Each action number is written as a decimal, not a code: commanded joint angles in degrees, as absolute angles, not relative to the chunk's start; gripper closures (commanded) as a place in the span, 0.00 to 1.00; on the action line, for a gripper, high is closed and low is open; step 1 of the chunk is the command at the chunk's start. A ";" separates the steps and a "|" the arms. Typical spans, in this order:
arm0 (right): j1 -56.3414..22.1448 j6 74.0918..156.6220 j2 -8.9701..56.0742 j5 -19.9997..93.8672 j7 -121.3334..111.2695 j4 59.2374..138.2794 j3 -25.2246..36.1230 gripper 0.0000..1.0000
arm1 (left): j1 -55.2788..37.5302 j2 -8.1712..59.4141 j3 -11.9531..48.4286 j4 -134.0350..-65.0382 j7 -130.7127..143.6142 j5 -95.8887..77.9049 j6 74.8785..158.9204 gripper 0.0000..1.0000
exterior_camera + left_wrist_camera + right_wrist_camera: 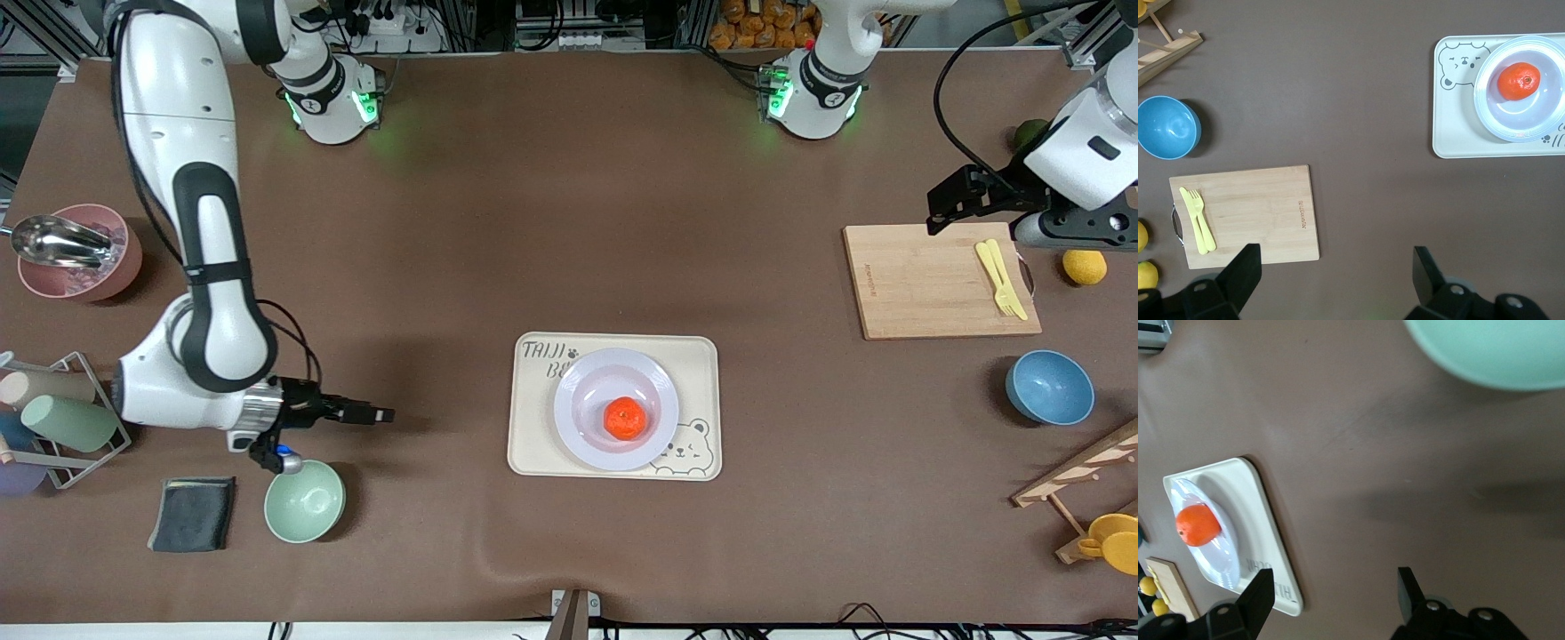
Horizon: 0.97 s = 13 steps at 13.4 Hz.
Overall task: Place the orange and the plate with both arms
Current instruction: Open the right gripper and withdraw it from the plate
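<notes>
1. The table [569, 222] is filling nearly the whole front view, its brown mat running edge to edge.
2. The right arm [200, 267] is reaching down from its base at the upper left of the front view, folding at the elbow and lying level at the lower left, its wrist pointing toward the frame's centre.
3. The left arm [1080, 151] is coming in at the upper right edge of the front view, its wrist hanging over the board's [938, 280] upper corner.
4. The tray [533, 444] is sitting just below centre in the front view.
5. The plate [582, 400] is lying on the tray, covering much of it.
6. The green bowl [304, 500] is sitting at the lower left of the front view, just under the right wrist.
7. The right gripper [378, 414] is hovering over bare table, well apart from the tray; in the right wrist view its fingers [1408, 587] are standing apart with nothing between them.
8. The left gripper [1335, 273] is hanging over the board's edge and bare mat, fingers spread wide and empty in the left wrist view.
9. The orange [625, 418] is resting in the plate's well, near its centre, touched by neither gripper.
</notes>
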<state>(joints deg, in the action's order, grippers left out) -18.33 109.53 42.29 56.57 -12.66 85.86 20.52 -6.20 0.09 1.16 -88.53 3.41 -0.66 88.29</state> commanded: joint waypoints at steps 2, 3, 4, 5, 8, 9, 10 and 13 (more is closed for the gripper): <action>-13.29 103.73 41.92 47.66 -15.81 80.70 19.60 0.03 | -6.06 -0.09 0.97 -88.51 2.02 -1.41 88.77 0.00; -11.88 101.54 41.92 45.81 -17.65 79.38 19.60 0.02 | -6.06 -0.09 0.97 -88.51 2.02 -1.41 88.77 0.00; -10.56 99.25 41.92 44.57 -20.02 78.67 19.60 0.00 | -6.06 -0.09 0.97 -88.51 2.02 -1.41 88.77 0.00; -8.37 96.18 41.92 43.60 -23.17 77.44 19.69 0.00 | -6.06 -0.09 0.97 -88.51 2.02 -1.41 88.77 0.00; -3.70 82.92 41.84 41.05 -25.49 70.16 19.86 0.00 | -6.06 0.00 0.97 -88.51 2.02 -1.41 88.77 0.00; -2.82 78.88 41.84 39.91 -25.40 67.44 19.95 0.00 | -5.98 0.00 0.97 -88.51 2.02 -1.41 88.77 0.00; -2.55 75.01 41.84 38.60 -25.23 64.63 20.04 0.00 | -5.98 0.00 0.97 -88.51 2.02 -1.41 88.77 0.00; -5.96 69.18 40.79 30.62 -23.22 58.90 19.95 0.00 | -5.98 0.09 0.88 -88.51 1.93 -1.41 88.77 0.00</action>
